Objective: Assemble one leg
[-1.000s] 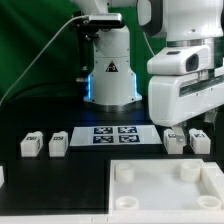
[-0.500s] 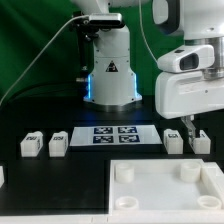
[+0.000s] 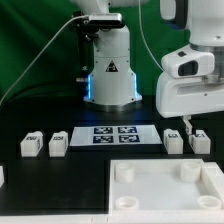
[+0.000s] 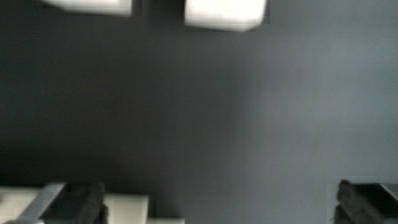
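Several legs, small white blocks with black-and-white tags, lie on the black table. Two are at the exterior view's left (image 3: pixel 30 145) (image 3: pixel 57 145) and two at its right (image 3: pixel 174 141) (image 3: pixel 200 141). My gripper (image 3: pixel 187 126) hangs above and in front of the right pair, open and empty. In the wrist view its fingers (image 4: pixel 71 205) stand wide apart with only dark table between them (image 4: pixel 222 205), and two white legs (image 4: pixel 228 12) (image 4: pixel 89 5) show at the frame's edge. The large white tabletop piece (image 3: pixel 150 192) with round corner sockets lies in front.
The marker board (image 3: pixel 113 134) lies between the two pairs of legs. The robot's base (image 3: pixel 110 75) stands behind it. A further white part (image 3: pixel 2 176) shows at the exterior view's left edge. A white corner (image 4: pixel 139 208) shows beside one finger in the wrist view.
The arm has moved toward the exterior view's right. The gripper stays open; no part has moved.
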`<state>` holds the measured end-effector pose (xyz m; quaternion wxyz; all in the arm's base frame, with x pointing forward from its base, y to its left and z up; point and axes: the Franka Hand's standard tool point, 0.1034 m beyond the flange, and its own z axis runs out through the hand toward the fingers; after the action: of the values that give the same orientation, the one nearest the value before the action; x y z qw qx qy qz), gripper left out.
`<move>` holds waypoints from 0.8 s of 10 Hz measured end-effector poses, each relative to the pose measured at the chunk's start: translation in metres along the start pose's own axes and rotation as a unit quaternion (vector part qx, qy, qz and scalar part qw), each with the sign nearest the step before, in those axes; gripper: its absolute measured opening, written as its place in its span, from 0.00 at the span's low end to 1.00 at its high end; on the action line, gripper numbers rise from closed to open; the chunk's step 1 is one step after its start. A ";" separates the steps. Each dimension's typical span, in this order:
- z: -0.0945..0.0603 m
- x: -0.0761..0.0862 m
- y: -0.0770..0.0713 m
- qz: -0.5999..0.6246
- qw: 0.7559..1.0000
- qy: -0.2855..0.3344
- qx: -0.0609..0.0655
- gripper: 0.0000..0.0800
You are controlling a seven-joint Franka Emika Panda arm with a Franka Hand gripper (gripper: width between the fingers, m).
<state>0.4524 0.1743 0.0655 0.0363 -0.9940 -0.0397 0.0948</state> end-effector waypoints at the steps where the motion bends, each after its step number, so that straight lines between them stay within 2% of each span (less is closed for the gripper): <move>1: 0.007 -0.003 -0.004 0.005 0.999 -0.050 0.000 0.81; 3: 0.020 -0.022 -0.008 0.018 0.986 -0.165 -0.012 0.81; 4: 0.021 -0.021 -0.011 0.021 0.980 -0.198 -0.015 0.81; 5: 0.019 -0.027 -0.011 0.020 0.970 -0.242 -0.019 0.81; 8: 0.024 -0.032 -0.007 0.018 0.924 -0.382 -0.024 0.81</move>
<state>0.4162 0.1797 0.0484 -0.0067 -0.8835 -0.0348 0.4671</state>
